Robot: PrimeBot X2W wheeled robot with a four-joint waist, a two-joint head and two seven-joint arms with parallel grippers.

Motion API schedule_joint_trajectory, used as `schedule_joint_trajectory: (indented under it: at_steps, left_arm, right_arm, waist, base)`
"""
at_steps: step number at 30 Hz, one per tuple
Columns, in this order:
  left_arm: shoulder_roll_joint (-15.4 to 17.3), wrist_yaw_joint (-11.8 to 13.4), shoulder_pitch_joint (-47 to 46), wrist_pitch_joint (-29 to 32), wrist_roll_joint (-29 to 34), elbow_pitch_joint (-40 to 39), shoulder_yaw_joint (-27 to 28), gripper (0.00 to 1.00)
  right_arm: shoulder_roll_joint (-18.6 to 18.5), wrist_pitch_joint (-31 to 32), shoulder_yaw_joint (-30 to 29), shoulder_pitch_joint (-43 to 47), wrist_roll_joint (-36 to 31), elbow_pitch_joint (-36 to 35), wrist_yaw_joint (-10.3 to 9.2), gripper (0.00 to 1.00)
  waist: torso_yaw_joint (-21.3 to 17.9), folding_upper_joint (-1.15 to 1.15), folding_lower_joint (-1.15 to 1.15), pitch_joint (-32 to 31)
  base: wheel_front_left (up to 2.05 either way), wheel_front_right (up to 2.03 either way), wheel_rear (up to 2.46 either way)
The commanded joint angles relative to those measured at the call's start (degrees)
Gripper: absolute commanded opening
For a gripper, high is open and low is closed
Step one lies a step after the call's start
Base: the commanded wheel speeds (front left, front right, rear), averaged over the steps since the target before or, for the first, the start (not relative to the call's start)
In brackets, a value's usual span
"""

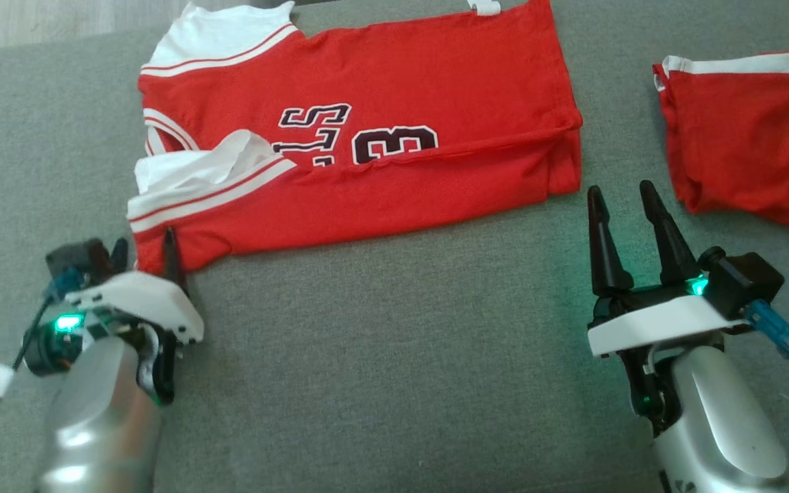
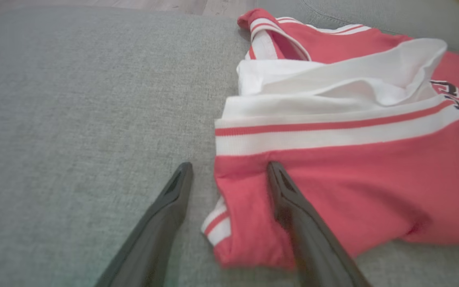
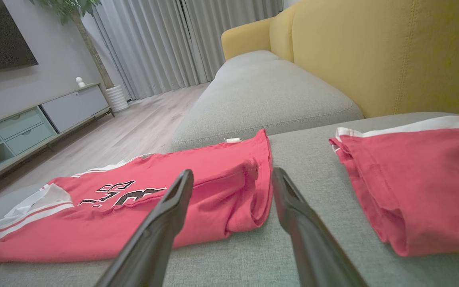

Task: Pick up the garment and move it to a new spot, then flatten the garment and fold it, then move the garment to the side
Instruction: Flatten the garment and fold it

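A: Look?
B: Red jersey, white striped sleeve bands, black-and-white number across front.
A: Pose, place?
B: Spread along far edge of grey cushion, near long edge folded over, one white sleeve rumpled.

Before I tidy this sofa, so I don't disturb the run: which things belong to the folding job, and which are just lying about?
Job: red numbered jersey; left jaws, open astride its near corner; grey seat cushion under it.
Lying about: folded red garment on the right; yellow backrest; TV cabinet.
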Motion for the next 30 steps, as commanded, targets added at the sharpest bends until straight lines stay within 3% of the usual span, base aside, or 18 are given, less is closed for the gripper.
schedule_joint_trajectory:
  at_steps: [1,2,3,4,15,21,30]
  left_arm:
    - [1.58,-0.23,-0.56,1.88,0.41,1.23,0.54,1.00]
    - [1.49,-0.71,-0.81,2.33,0.26,1.85,0.35,1.00]
    - [1.37,-1.20,-1.01,2.55,0.19,2.30,0.10,0.29]
    - [1.20,-1.63,-1.15,2.44,0.08,2.54,-0.07,0.00]
    - [0.26,-3.28,-2.23,-10.69,1.68,-4.60,-1.72,0.00]
    - [0.23,-4.28,-1.82,-12.09,3.04,-10.04,-3.51,0.00]
    - [-0.10,-4.98,-0.64,-10.69,4.37,-16.29,-6.97,0.00]
  right_arm:
    - [0.30,-0.36,1.70,-1.37,0.32,-1.66,-0.04,1.00]
    - [0.30,-0.40,1.74,-1.37,0.38,-1.54,-0.04,1.00]
    - [0.30,-0.43,1.66,-1.40,0.44,-1.35,-0.04,1.00]
    - [0.30,-0.45,1.43,-1.44,0.44,-1.05,-0.04,1.00]
    - [0.30,7.70,-4.91,-5.53,-1.76,8.72,-0.04,1.00]
    - [0.30,10.61,-6.48,-10.11,0.43,15.78,-0.04,1.00]
    - [0.30,10.82,-10.37,-19.81,4.20,33.07,-0.04,1.00]
  waist:
    - [-0.08,0.00,-0.01,0.13]
    - [-0.01,0.00,-0.01,0.11]
    - [0.13,0.00,-0.01,0.03]
    - [0.32,0.00,-0.01,-0.11]
    - [4.71,0.00,-0.01,-2.83]
    - [6.62,0.00,-0.01,-3.10]
    - [8.88,0.00,-0.01,-2.14]
  base:
    - [0.00,0.00,0.00]
    - [0.00,0.00,0.00]
    - [0.00,0.00,0.00]
    - [0.00,0.00,0.00]
    - [0.00,0.00,0.00]
    - [0.00,0.00,0.00]
    - [0.00,0.00,0.00]
